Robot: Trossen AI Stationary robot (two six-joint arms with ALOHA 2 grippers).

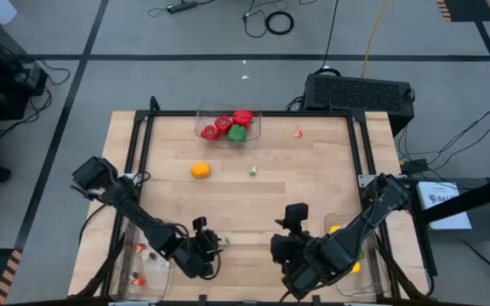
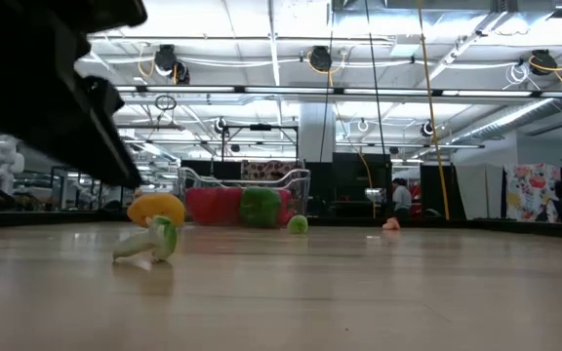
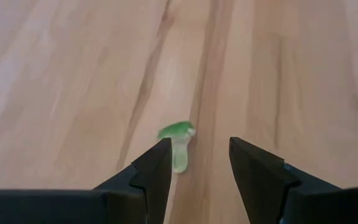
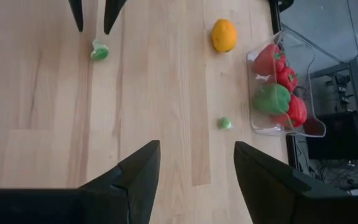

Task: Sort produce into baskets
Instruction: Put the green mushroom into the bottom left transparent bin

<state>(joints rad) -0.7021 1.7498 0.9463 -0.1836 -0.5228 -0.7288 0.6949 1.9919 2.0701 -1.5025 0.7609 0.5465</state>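
Pale wooden planks cover the bench, framed by a dark rail, with cables on the grey floor beyond. From above, the left gripper sits at about seven o'clock on the bench, its fingers parted with nothing between them. A small green-and-white piece of produce lies on the wood just ahead of those fingers, nearer one fingertip than the other, its long axis running roughly along the line of reach. That offset is what I'd say the next move turns on: the left arm is plainly the nearer one and needs a slight sideways correction before closing.

Over at five o'clock the right gripper hangs above bare wood, fingers open and empty. At twelve o'clock a clear basket holds red peppers and a green pepper. An orange and another tiny green bit lie near the centre, well apart from the left fingers; nothing blocks the approach.
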